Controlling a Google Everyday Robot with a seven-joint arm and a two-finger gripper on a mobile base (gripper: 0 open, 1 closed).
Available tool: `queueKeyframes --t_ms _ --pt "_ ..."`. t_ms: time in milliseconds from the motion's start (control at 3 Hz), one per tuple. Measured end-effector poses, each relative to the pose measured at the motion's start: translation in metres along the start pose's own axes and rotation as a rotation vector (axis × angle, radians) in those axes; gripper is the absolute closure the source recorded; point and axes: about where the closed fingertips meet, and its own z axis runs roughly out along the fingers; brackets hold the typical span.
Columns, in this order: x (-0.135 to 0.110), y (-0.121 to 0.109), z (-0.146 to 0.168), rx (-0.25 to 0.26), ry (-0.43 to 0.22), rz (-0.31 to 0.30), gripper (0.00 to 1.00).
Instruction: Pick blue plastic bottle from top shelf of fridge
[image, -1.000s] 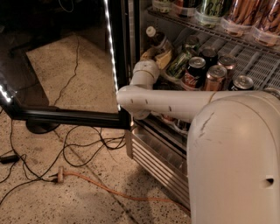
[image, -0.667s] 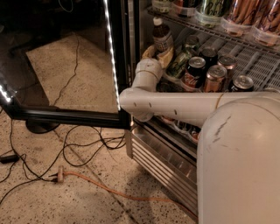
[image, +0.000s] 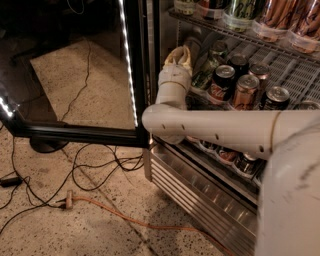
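Note:
The fridge (image: 200, 185) stands open at the right, with wire shelves and a ribbed steel base. My gripper (image: 178, 54) reaches into the left end of the can shelf, at the end of the cream arm (image: 215, 130). The blue plastic bottle (image: 194, 46) is mostly hidden behind the gripper. Only a dark sliver of it shows at the gripper's right side, and its cap is out of sight. I cannot tell whether the gripper touches it.
Several cans share the shelf, including a Coke can (image: 223, 80) and a copper can (image: 245, 90). Bottles and jars (image: 240, 12) stand on the shelf above. The glass door (image: 65, 75) with its LED strip (image: 127, 65) hangs open at the left. Cables (image: 90, 165) and an orange cord (image: 125, 215) lie on the floor.
My gripper has moved up and deeper into the shelf. The bottle, which showed above the gripper before, is now mostly covered by it.

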Motion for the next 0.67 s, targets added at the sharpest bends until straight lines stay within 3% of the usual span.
queueKeyframes --t_ms 667 --pt "-0.058 -0.022 -0.078 -0.273 0.025 0.062 1.0"
